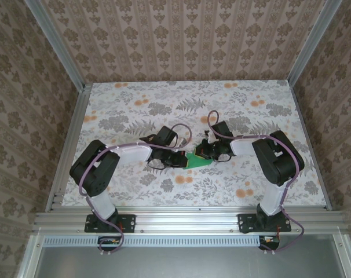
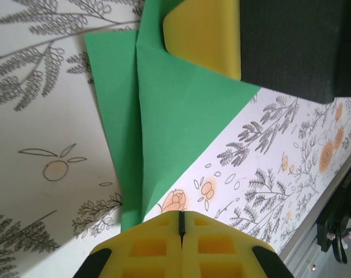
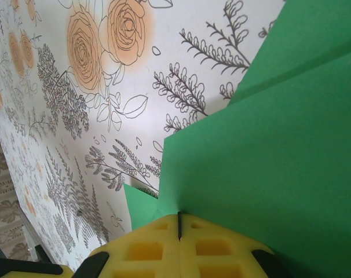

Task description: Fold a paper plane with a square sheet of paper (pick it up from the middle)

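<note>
2 grippers meet over the square sheet of paper (image 1: 197, 161), which lies partly folded near the middle of the table (image 1: 135, 98), a little toward its near edge. The left gripper (image 2: 181, 215) has its yellow pads pressed together on the sheet's narrow tip, apparently anchoring that end. The right gripper (image 3: 179, 217) is likewise clamped, the green edge running into the seam between its pads. Pinching opposite ends would hold the 2 overlapping layers flat and aligned, likely so a crease can be set. The folding looks only partway done.
</note>
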Robot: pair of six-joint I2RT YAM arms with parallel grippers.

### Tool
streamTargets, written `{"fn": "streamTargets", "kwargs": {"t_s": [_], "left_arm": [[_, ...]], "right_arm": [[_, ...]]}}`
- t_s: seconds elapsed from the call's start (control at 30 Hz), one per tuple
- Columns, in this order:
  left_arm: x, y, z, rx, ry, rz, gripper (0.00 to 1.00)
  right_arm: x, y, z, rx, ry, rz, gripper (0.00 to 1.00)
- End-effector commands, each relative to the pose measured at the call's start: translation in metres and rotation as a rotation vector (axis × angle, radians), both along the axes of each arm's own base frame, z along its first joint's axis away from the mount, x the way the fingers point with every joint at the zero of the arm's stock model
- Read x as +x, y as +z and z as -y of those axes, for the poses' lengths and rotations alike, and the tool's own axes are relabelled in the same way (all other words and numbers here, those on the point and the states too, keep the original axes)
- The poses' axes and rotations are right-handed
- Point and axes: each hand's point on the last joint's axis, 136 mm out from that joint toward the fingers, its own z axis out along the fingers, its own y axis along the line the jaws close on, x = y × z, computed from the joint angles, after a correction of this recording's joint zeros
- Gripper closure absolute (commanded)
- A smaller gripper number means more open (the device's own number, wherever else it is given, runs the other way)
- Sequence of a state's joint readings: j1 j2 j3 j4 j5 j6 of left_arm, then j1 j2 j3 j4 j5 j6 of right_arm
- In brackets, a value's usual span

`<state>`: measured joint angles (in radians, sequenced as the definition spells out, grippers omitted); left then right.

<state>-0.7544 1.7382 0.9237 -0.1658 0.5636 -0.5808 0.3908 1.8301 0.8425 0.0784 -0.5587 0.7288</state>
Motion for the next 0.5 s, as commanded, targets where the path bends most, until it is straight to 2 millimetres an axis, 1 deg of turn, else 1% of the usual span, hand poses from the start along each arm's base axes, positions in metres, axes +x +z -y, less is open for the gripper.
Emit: {"fn": "streamTargets", "kwargs": {"t_s": [0.0, 0.13, 0.23, 0.37, 0.47], "left_arm": [[-0.008, -0.002, 0.005, -0.001, -0.053, -0.019, 0.97], [-0.005, -0.015, 0.001, 0.045, -0.051, -0.021, 0.98], [-0.004, -0.026, -0.007, 0.091, -0.040, -0.027, 0.99], [-0.005, -0.036, -0.013, 0.103, -0.025, -0.044, 1.00], [-0.007, -0.040, -0.015, 0.081, -0.001, -0.074, 1.00]], "right_arm": [[-0.018, -0.033, 0.018, -0.099, -0.015, -0.104, 0.93], [-0.019, -0.034, 0.018, -0.101, -0.011, -0.106, 0.93], [-0.020, -0.035, 0.018, -0.102, -0.010, -0.110, 0.93], [-0.020, -0.036, 0.018, -0.103, -0.008, -0.112, 0.93], [-0.021, -0.036, 0.019, -0.106, -0.005, -0.114, 0.93]]}}
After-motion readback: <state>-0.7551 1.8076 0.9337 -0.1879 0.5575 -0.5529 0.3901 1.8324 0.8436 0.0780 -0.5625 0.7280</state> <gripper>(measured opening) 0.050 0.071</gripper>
